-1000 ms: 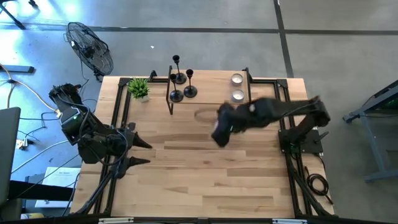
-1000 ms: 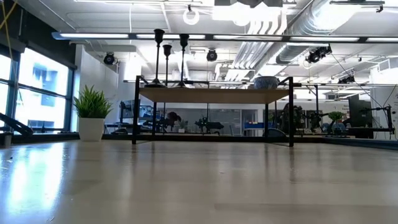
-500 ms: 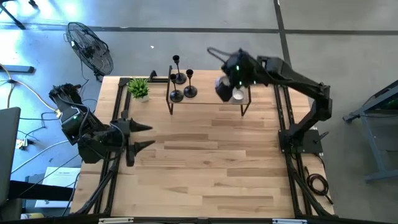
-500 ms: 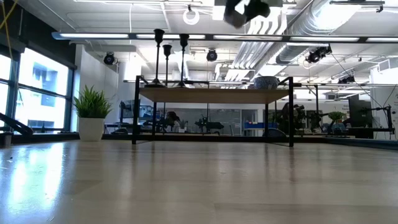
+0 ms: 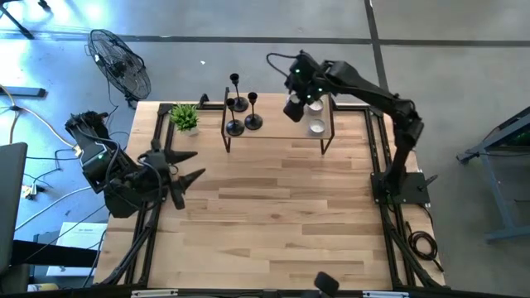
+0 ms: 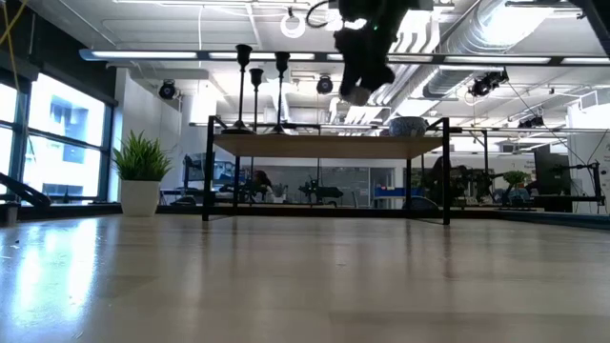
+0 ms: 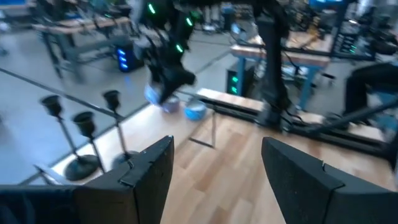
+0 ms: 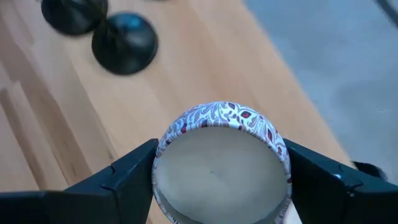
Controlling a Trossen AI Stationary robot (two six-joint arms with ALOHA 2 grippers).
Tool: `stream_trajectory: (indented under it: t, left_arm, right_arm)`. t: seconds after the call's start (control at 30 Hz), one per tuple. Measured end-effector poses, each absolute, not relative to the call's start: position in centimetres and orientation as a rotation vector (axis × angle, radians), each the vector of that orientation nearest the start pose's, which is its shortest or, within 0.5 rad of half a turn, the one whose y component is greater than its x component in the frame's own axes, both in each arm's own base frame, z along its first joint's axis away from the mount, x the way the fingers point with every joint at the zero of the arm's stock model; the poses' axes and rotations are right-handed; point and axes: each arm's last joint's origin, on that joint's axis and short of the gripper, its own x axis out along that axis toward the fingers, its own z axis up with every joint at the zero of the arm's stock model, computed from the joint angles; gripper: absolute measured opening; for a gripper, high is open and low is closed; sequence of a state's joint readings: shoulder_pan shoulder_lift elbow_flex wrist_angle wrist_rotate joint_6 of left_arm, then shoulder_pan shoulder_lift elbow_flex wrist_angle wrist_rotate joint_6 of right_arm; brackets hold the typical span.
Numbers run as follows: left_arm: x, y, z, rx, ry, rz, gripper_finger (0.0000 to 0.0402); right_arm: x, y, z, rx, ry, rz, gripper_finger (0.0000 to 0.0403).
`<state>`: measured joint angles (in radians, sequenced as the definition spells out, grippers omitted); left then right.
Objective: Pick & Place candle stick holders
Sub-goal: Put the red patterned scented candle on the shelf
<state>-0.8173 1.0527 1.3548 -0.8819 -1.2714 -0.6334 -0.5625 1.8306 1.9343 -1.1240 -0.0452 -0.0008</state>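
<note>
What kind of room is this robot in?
Probably a robotics lab or workshop: bare ceiling pipes, workbenches with equipment in the background, and a concrete floor around the wooden table.

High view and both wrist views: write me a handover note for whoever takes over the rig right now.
Right end effector: shut on a patterned tealight cup, held in the air above the shelf's right part.
Left end effector: open, empty, waiting at the table's left side.
Three black candle stick holders stand on the left part of the raised shelf; two other tealight cups sit on its right part. A potted plant stands left of the shelf.
Done: one cup lifted.
Left: set that cup down; the holders look untouched.
</note>
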Motion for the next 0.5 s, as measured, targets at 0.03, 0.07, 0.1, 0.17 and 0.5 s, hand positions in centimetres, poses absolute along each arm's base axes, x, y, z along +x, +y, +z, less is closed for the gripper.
stream_trajectory:
  t: [0.03, 0.07, 0.1, 0.17, 0.5]
  left_arm:
    - [13.6, -10.4, 42.1, -0.106, 0.130, 0.525, 0.0239]
    - [13.5, -10.3, 42.1, -0.098, 0.120, 0.543, 0.0239]
    - [13.5, -10.3, 42.2, -0.090, 0.112, 0.558, 0.0239]
    - [13.4, -10.2, 42.2, -0.081, 0.093, 0.589, 0.0239]
    - [13.3, -10.0, 42.3, 0.024, 0.077, 0.657, 0.0239]
  right_arm:
    - [32.2, -20.1, 35.6, 0.307, 1.000, -0.456, 0.0288]
    - [32.5, -20.3, 35.0, 0.306, 1.020, -0.440, 0.0288]
    - [32.6, -20.4, 34.6, 0.308, 1.042, -0.433, 0.0288]
    - [32.8, -20.5, 33.6, 0.307, 1.099, -0.417, 0.0288]
    - [33.1, -20.7, 31.8, 0.295, 1.218, -0.401, 0.0288]
